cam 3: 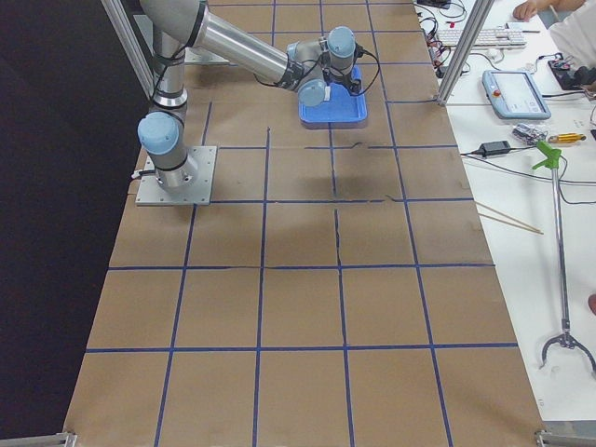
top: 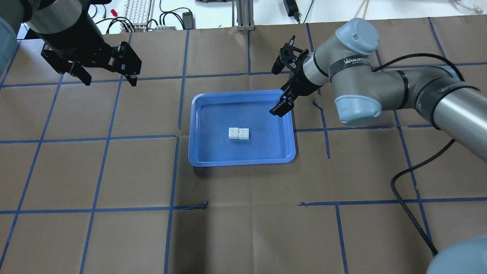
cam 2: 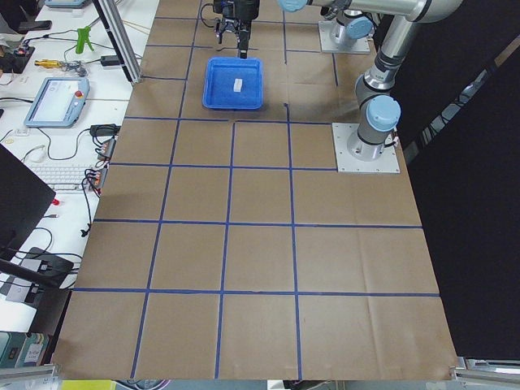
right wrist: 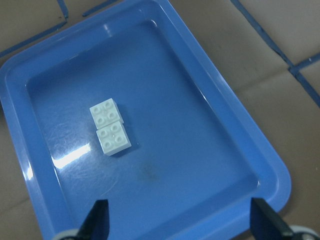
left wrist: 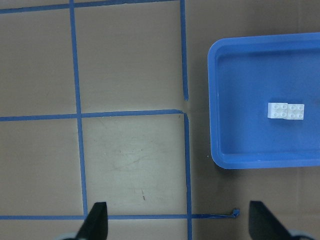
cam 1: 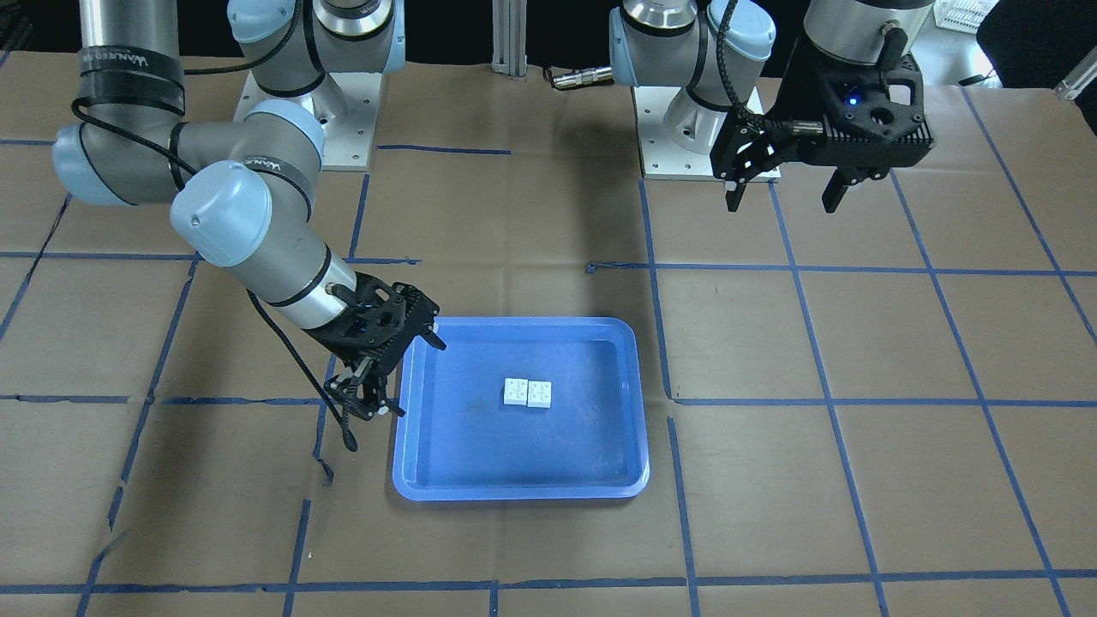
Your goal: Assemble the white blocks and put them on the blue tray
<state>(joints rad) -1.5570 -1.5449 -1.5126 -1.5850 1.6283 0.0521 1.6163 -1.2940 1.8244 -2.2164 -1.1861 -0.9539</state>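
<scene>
Right gripper (right wrist: 181, 220) hangs wide open, empty; just ahead the white blocks (right wrist: 110, 126) touch side by side in the blue tray (right wrist: 215, 102), studs plainest in its wrist view. Left gripper (top: 110, 82), far aside, likewise open, empty.

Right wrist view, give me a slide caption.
Two white blocks sit side by side in the blue tray, open right gripper above.

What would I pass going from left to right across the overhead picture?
First the left pincer → the blue tray, at its left rim → the white blocks, touching side by side in the tray → the right pincer.
</scene>
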